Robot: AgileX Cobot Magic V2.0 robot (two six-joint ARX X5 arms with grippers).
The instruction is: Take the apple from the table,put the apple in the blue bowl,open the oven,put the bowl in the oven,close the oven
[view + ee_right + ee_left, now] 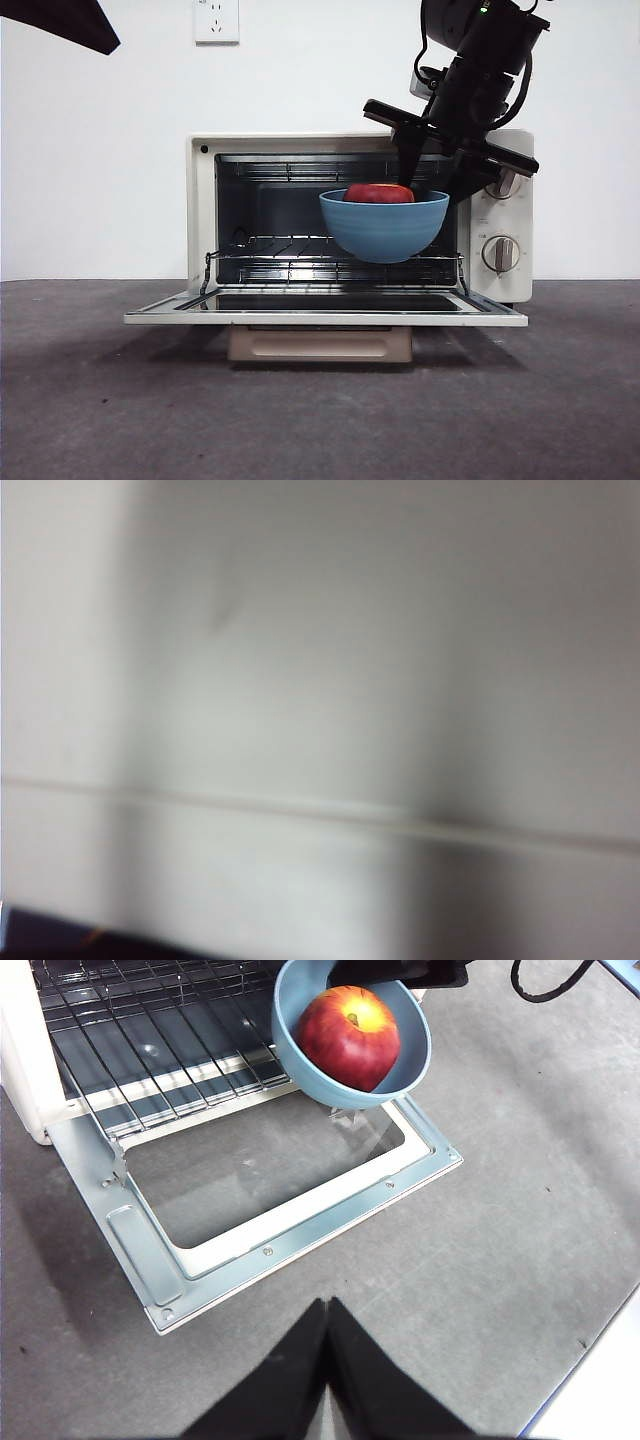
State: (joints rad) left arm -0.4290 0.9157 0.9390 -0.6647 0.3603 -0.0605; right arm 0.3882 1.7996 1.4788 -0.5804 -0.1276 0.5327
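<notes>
Left gripper: waiting above the table in front of the oven; its two jaws are pressed together, holding nothing. In the front view it is probably the black tip at the top left corner.

Oven: door dropped flat and fully open, wire rack bare, beige handle below the door edge. Two knobs at the right panel; the upper one is partly covered by the arm.

Blue bowl: carried in the air at the mouth of the oven, toward its right side, just above the rack and not resting on it. The apple sits inside, red with a yellow patch around the stem.

Right gripper: comes down from the upper right and pinches the bowl's rim at its far right edge.

Risks, as judged:
- A one-sided rim grip may let the bowl tip, rolling the apple out.
- The bowl's base may catch the front bar of the rack on the way in.
- The arm's wide body may strike the top of the oven frame or the control panel.

Not legible: the right wrist view is a pale blur, showing neither jaws nor bowl. The contact at the rim is masked by dark hardware in both other views, so the depth of the bite cannot be told.
</notes>
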